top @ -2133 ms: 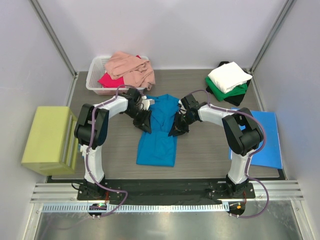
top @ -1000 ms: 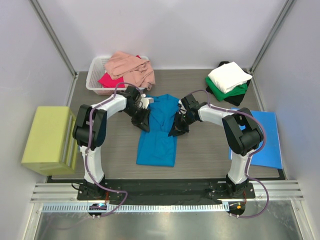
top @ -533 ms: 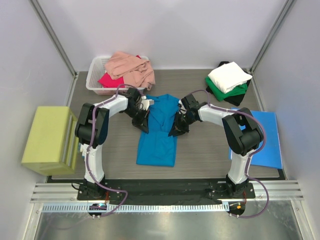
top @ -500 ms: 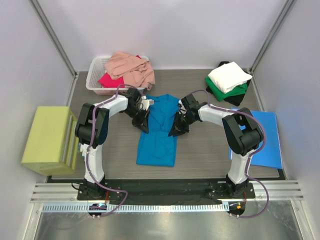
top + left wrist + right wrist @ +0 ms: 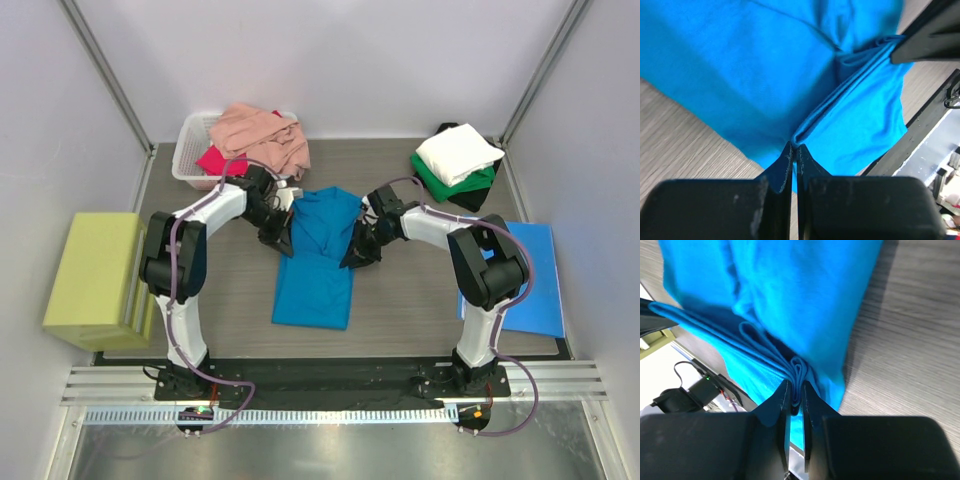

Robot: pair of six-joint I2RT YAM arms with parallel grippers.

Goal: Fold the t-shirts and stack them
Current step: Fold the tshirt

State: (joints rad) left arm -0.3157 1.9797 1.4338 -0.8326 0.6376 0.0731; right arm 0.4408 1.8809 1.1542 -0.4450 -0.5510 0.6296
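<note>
Grey wood-grain bench (image 5: 400, 300) enclosed by plain pale walls (image 5: 400, 60) at the back and both sides. Slanting metal posts (image 5: 108, 75) mark the two rear corners. An aluminium rail (image 5: 330, 388) borders the near edge, above a brushed steel sheet (image 5: 330, 455). Lighting even.

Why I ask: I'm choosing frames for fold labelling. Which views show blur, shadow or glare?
Top external: sharp, evenly lit, the teal-blue t-shirt without glare. Left wrist: cloth sharp, the left pincer dark and soft-edged up close. Right wrist: the right pincer equally dark, and the shirt throws a faint shadow on the table.
</note>
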